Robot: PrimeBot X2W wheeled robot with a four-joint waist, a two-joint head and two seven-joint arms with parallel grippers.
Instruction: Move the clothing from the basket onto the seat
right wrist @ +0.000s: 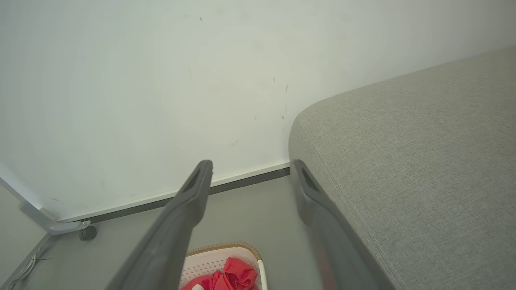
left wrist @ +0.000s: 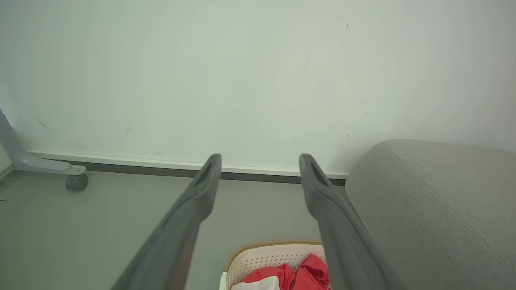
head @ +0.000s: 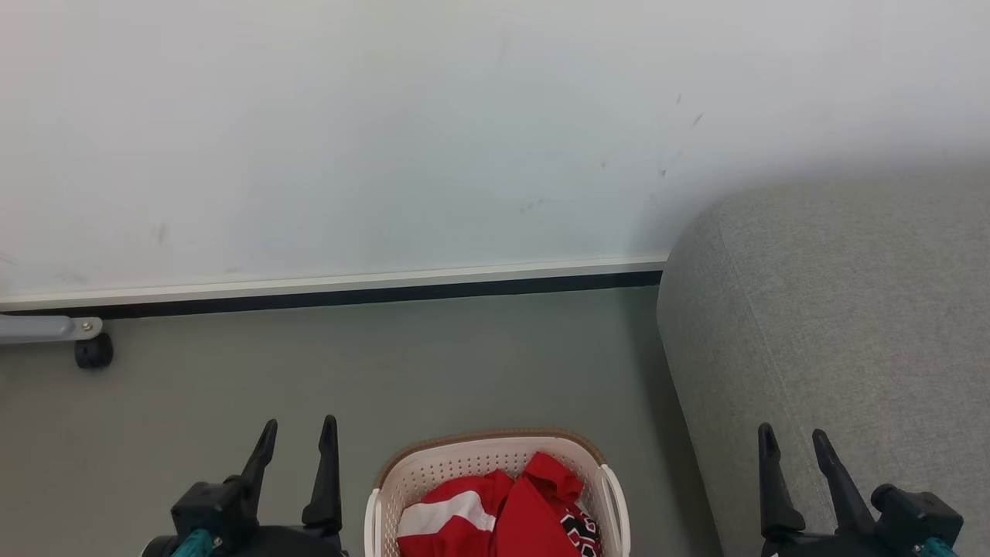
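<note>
The cream basket (head: 433,468) with a brown rim stands on the floor at the bottom centre of the head view, partly cut off. Red clothing (head: 526,514) with white stripe trim and a patch of black numerals lies bunched inside it. The basket (left wrist: 262,257) and clothing (left wrist: 310,270) also show low in the left wrist view, and the basket (right wrist: 209,262) with clothing (right wrist: 238,276) in the right wrist view. The grey seat (head: 851,325) rises at the right. My left gripper (head: 300,435) is open, left of the basket. Open too, my right gripper (head: 793,442) hangs in front of the seat's side.
A white wall (head: 387,131) with a pale baseboard (head: 332,285) runs across the back. A grey metal leg with a black caster (head: 93,352) sits at the far left by the wall. Grey floor (head: 464,363) lies between the basket and the wall.
</note>
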